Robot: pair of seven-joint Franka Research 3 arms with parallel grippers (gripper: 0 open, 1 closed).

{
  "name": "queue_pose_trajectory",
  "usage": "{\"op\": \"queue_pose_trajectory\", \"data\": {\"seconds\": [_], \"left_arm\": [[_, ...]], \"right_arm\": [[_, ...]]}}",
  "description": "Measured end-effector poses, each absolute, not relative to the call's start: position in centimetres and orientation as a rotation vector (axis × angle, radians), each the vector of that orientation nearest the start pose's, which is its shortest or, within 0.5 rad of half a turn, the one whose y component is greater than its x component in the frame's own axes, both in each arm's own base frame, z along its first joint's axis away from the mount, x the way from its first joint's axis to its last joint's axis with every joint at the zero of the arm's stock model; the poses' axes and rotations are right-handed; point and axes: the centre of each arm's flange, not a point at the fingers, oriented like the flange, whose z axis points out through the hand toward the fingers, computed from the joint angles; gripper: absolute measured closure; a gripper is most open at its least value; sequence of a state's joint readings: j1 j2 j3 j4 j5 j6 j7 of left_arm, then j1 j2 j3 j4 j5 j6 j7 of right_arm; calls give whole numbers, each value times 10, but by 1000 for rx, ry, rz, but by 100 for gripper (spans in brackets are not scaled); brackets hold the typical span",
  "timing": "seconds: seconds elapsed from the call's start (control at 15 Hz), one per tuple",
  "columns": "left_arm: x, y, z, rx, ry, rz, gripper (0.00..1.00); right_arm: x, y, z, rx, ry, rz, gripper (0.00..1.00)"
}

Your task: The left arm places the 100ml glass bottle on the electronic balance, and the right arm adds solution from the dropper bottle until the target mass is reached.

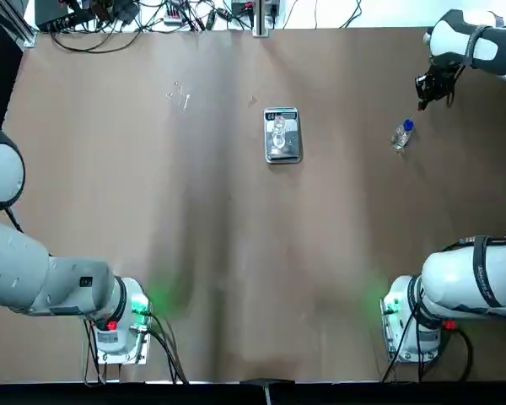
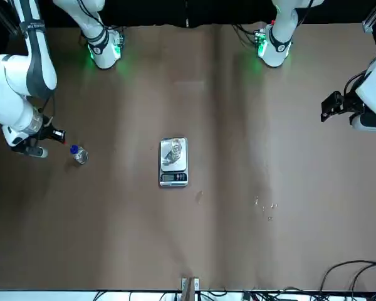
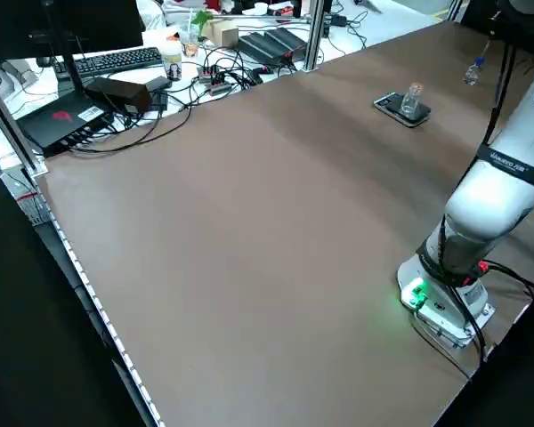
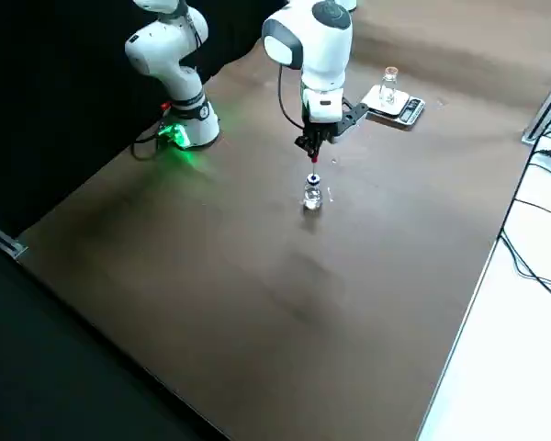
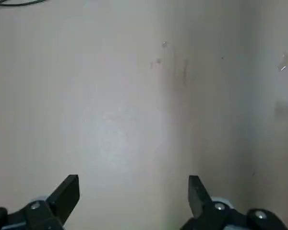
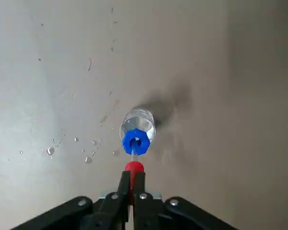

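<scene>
My right end effector (image 6: 131, 184): fingers clenched on red dropper tip (image 6: 134, 167), raised off table (image 1: 152, 211). Dropper bottle (image 6: 137, 132) directly below my tip, upright on table, blue cap on; droplets (image 6: 67, 148) on table beside it. Electronic balance (image 1: 282, 135) well apart, toward table centre, 100ml glass bottle (image 1: 279, 130) upright on its pan. My left end effector (image 5: 133, 197): released, fingers spread wide over bare table, far from balance at opposite table edge.
</scene>
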State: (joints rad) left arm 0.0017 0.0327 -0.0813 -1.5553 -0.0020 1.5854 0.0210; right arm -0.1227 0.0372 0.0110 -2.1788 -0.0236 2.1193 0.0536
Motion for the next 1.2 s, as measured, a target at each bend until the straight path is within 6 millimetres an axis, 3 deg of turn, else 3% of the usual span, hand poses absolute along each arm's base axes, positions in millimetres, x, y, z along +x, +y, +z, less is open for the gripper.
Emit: {"op": "queue_pose_trajectory", "data": {"seconds": [1.2], "left_arm": [[565, -44, 612, -3142, 158, 11, 0]], "right_arm": [[525, -61, 366, -3147, 240, 172, 95]]}}
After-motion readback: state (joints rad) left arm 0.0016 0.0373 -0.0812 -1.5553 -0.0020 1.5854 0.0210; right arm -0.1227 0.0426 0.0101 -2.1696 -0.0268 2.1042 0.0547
